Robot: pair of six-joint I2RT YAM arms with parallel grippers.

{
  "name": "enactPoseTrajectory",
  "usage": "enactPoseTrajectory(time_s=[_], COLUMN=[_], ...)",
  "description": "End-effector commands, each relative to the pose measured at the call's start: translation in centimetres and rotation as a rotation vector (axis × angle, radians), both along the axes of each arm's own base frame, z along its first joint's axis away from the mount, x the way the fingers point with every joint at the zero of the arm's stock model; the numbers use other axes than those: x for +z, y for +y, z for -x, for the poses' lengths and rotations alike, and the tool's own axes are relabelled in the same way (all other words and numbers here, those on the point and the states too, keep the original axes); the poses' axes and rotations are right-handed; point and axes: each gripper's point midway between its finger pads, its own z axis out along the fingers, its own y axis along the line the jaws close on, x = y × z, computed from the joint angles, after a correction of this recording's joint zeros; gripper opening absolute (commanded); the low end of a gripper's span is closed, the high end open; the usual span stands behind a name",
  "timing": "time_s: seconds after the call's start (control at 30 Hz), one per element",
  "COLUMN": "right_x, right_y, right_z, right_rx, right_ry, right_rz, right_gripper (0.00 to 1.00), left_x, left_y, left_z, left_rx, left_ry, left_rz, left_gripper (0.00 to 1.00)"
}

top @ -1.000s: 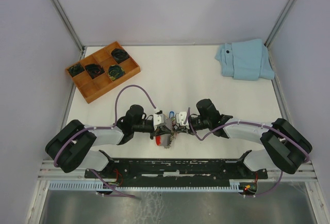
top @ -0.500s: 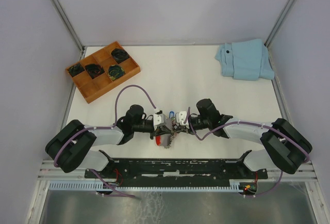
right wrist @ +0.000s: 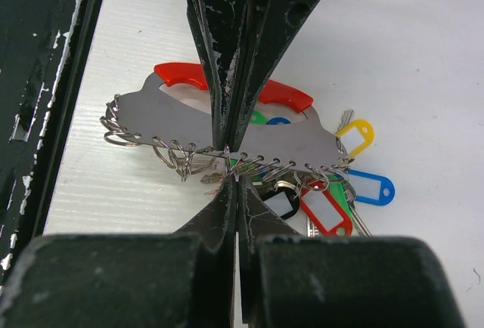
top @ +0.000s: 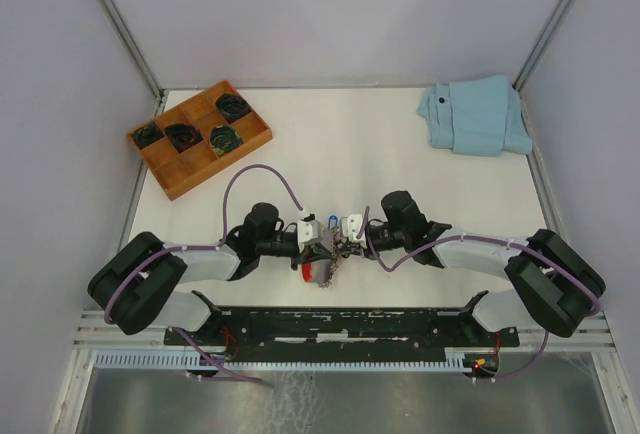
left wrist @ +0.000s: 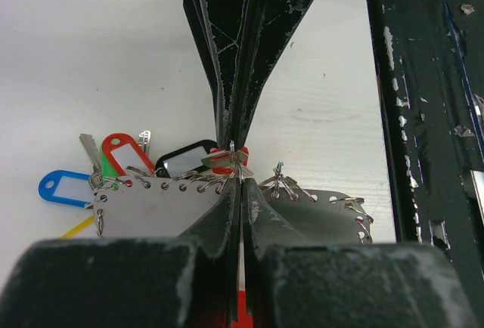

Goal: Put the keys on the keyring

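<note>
The keyring (top: 325,254) is a grey perforated strap (right wrist: 295,143) with a red curved band (right wrist: 181,73) and several small wire rings along its edge. My left gripper (left wrist: 240,181) is shut on the strap's edge. My right gripper (right wrist: 234,179) faces it tip to tip and is shut on a small ring at the same edge. The keys, with a red tag (right wrist: 325,211) and a green tag (right wrist: 342,196), lie bunched against the strap's ringed edge. I cannot tell if they hang from rings. In the left wrist view the red tag (left wrist: 125,154) lies left of the fingers.
Blue (right wrist: 370,187), yellow (right wrist: 355,135) and black (right wrist: 283,203) tags lie in the same bunch. A wooden tray (top: 170,179) holding dark coiled items stands at the back left. A folded light blue cloth (top: 475,114) lies at the back right. The black base rail (top: 340,324) runs just in front of the grippers.
</note>
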Motion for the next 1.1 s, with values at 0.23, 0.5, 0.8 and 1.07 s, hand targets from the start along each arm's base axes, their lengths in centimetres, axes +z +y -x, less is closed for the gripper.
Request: enactPoseTrajectory(time_s=[0.23,0.5,0.8,1.07], right_x=[1.16,1.58,1.70,1.72], right_y=[0.22,0.63,0.82,0.94], right_z=[-0.22,0.06,0.22,0.16], right_rx=[-0.012,0.014,0.029,0.030], right_ry=[-0.017,-0.011,-0.004,-0.002], right_rz=[-0.014,-0.038,-0.046,-0.049], right_gripper=[0.01,0.01,0.01,0.01], left_x=[1.90,1.87,1.91,1.98], left_y=[-0.70,-0.77,-0.80,-0.85], left_z=[-1.22,-1.02,-1.00,-0.90], left_rx=[-0.007,-0.018,-0.021,-0.025], left_ry=[-0.091,-0.085,-0.084,-0.083], left_rz=[0.040,0.042,0.043,0.048], left_gripper=[0.03,0.03,0.03,0.03])
